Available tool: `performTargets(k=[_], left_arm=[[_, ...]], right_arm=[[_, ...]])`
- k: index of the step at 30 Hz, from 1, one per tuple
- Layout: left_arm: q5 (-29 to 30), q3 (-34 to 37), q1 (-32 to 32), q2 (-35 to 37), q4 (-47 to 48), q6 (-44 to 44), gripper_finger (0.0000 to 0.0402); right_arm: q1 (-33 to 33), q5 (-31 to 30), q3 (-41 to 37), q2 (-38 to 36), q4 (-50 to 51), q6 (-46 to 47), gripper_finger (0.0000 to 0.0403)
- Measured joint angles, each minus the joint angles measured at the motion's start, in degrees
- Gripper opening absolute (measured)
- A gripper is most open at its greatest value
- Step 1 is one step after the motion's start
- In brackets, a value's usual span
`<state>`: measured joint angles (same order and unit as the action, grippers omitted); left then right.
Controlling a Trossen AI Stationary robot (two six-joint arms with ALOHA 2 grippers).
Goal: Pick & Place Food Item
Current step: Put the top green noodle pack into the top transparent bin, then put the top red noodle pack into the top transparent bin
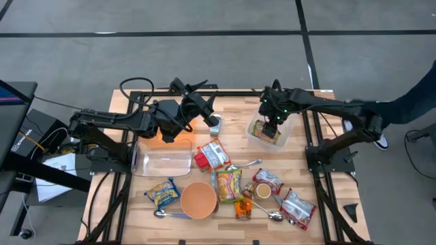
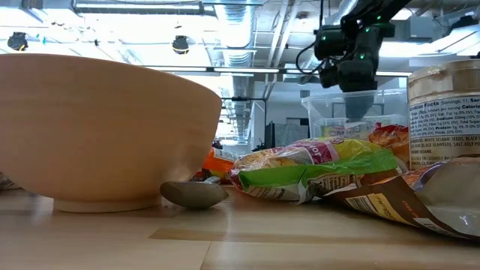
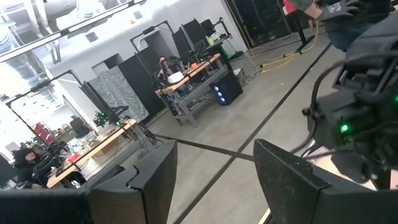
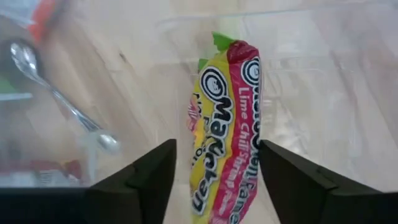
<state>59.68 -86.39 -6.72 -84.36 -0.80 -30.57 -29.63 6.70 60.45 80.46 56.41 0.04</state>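
A yellow-and-red noodle packet (image 4: 227, 118) lies inside a clear plastic container (image 1: 289, 133) at the table's far right. My right gripper (image 4: 216, 149) hangs just above it, pointing down. It is open, one finger on each side of the packet with a gap on both sides. In the high view this gripper (image 1: 272, 124) is over the container, and the low view shows its fingers reaching below the container's rim (image 2: 330, 101). My left gripper (image 3: 214, 168) is raised near the table's far edge (image 1: 201, 96). It points level and is open, with nothing between its fingers.
A second clear container (image 1: 162, 158) stands at the left. A peach-orange bowl (image 1: 199, 199) is near the front edge. Several snack packets (image 1: 228, 182), spoons (image 1: 271, 214) and a small jar (image 1: 263, 190) lie across the table's middle and front right.
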Motion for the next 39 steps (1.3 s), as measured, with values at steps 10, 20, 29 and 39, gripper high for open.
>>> performTargets(k=[10,20,29,39], left_arm=[[0.00,0.00,0.00,0.00,0.00,0.00,0.0204],[0.00,0.00,0.00,0.00,-0.02,0.00,0.0204],[-0.02,0.00,0.00,0.00,-0.03,-0.48,0.0204],[-0.02,0.00,0.00,0.00,-0.02,-0.61,0.0204]], right_arm=[[0.00,3.51,0.00,-4.78,0.59,5.20,0.0249],[2.54,4.55,0.40,-15.34,0.58,10.23,0.0249],[8.51,8.37,4.57,-26.21,0.58,16.51,0.0249],[18.96,11.34,6.95,-30.37,10.99,31.91,0.0249]])
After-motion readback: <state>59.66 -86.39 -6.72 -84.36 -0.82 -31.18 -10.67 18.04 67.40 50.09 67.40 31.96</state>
